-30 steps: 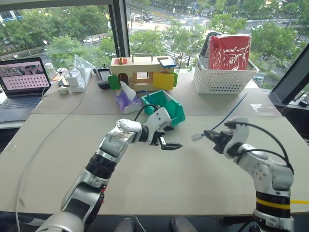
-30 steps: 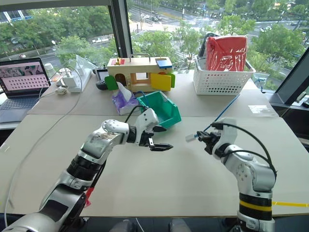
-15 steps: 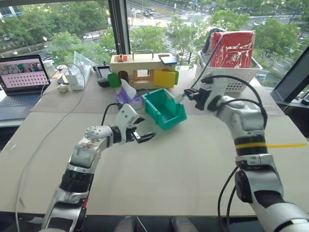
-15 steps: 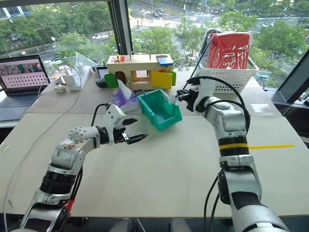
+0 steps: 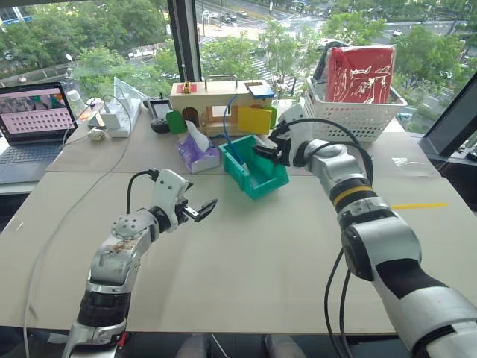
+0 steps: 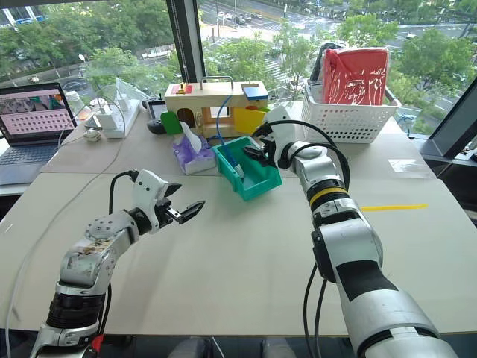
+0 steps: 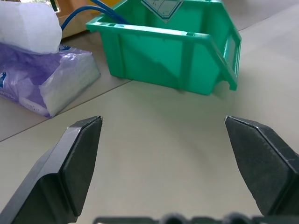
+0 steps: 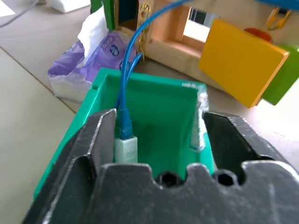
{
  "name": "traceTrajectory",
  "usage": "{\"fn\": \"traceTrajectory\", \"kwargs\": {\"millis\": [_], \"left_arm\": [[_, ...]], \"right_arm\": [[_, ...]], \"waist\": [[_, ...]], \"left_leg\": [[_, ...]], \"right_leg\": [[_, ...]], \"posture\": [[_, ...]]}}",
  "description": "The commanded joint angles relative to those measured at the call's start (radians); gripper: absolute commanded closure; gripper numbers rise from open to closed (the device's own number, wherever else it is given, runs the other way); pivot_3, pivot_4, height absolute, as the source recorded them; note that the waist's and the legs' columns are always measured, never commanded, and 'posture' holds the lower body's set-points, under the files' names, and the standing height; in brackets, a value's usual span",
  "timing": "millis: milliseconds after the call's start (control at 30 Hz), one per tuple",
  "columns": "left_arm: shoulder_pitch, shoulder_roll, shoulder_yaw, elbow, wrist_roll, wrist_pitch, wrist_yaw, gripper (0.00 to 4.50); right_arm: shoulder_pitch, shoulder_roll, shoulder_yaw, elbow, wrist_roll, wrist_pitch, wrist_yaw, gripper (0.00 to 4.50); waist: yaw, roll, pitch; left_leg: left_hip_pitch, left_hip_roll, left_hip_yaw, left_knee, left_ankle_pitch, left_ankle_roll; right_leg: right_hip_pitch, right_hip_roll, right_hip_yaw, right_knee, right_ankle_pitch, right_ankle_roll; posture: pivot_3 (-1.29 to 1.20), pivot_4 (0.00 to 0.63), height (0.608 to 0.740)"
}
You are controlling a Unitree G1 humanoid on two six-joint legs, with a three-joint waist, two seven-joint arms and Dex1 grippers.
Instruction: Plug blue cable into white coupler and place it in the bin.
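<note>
The teal bin point(image 5: 270, 179) stands mid-table with its sloped lip toward me. My right gripper point(image 5: 262, 149) hovers over its opening, fingers point(image 8: 100, 135) spread open. In the right wrist view the white coupler point(image 8: 126, 150) lies inside the bin beside one finger, and the blue cable point(image 8: 122, 88) is plugged into it. The cable point(image 5: 228, 127) arcs up and back out over the bin's rear rim. My left gripper point(image 5: 197, 210) is open and empty, low over the table left of the bin and apart from it. The left wrist view faces the bin's wall point(image 7: 154, 56).
A purple tissue pack point(image 5: 195, 153) lies against the bin's left side. A wooden toy house point(image 5: 216, 108) stands behind it. Further off are a white lattice basket point(image 5: 354, 119) with a red bag at the back right, a laptop point(image 5: 33, 119) at the far left, and a yellow strip point(image 5: 417, 206) on the table at the right.
My right gripper swung up and left from the table's right side to above the bin, then opened, and the cable with the coupler now sits in the bin. My left gripper drew back leftward, still open.
</note>
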Motion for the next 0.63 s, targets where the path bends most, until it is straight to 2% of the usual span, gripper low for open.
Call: {"fn": "traceTrajectory", "kwargs": {"millis": [33, 167, 267, 367, 467, 567, 633], "left_arm": [[-0.012, -0.017, 0.022, 0.006, 0.028, -0.098, 0.056, 0.00], [0.005, -0.045, 0.090, 0.015, -0.015, -0.164, 0.075, 0.00], [0.045, -0.026, 0.128, 0.037, -0.019, -0.223, 0.061, 0.00], [0.072, -0.024, 0.145, 0.080, -0.034, -0.269, 0.047, 0.00], [0.063, -0.037, 0.136, 0.153, -0.014, -0.321, 0.056, 0.00], [0.060, -0.011, 0.061, 0.224, 0.088, -0.402, 0.061, 0.00], [0.050, -0.008, 0.040, 0.259, 0.105, -0.408, 0.059, 0.00]], "right_arm": [[0.000, -0.050, -0.077, -0.122, 0.063, 0.026, 0.047, 0.03], [0.174, -0.120, -0.150, -0.451, 0.186, 0.193, 0.147, 0.03], [0.493, -0.212, -0.191, -0.846, 0.269, 0.256, 0.224, 0.03], [0.861, -0.271, -0.226, -1.131, 0.243, 0.242, 0.189, 0.03], [1.054, -0.214, -0.250, -1.183, 0.204, 0.133, 0.091, 0.03], [1.156, -0.125, -0.250, -1.184, 0.164, 0.042, -0.015, 0.03], [1.195, -0.095, -0.231, -1.187, 0.133, 0.005, -0.052, 0.03]], "waist": [[0.001, 0.000, 0.000], [0.007, 0.000, 0.000], [0.019, 0.000, 0.000], [0.034, 0.000, 0.000], [0.032, 0.000, 0.000], [0.008, 0.000, 0.000], [0.005, -0.001, 0.001]], "left_leg": [[0.000, 0.000, 0.000, 0.000, 0.000, 0.000], [-0.001, 0.000, -0.001, 0.000, 0.000, -0.001], [-0.001, 0.000, -0.003, 0.000, 0.000, -0.001], [-0.002, 0.000, -0.005, -0.001, -0.002, -0.005], [-0.004, 0.000, -0.003, 0.000, -0.003, -0.005], [0.002, -0.001, 0.004, 0.002, -0.001, -0.009], [0.007, 0.000, 0.003, 0.002, 0.003, -0.013]], "right_leg": [[0.000, 0.000, 0.000, 0.000, 0.000, 0.000], [0.002, -0.001, -0.001, 0.000, 0.000, 0.000], [0.003, -0.001, -0.003, 0.000, 0.000, 0.000], [0.003, -0.002, -0.006, -0.001, 0.000, 0.001], [0.001, -0.003, -0.005, -0.001, 0.000, 0.001], [0.003, -0.003, 0.000, -0.004, 0.001, 0.002], [0.007, 0.000, 0.000, -0.003, 0.001, 0.002]], "posture": [[0.00, 0.150, 0.715], [0.00, 0.150, 0.715], [0.00, 0.150, 0.715], [0.00, 0.150, 0.715], [0.00, 0.150, 0.715], [0.00, 0.150, 0.715], [0.00, 0.150, 0.715]]}}
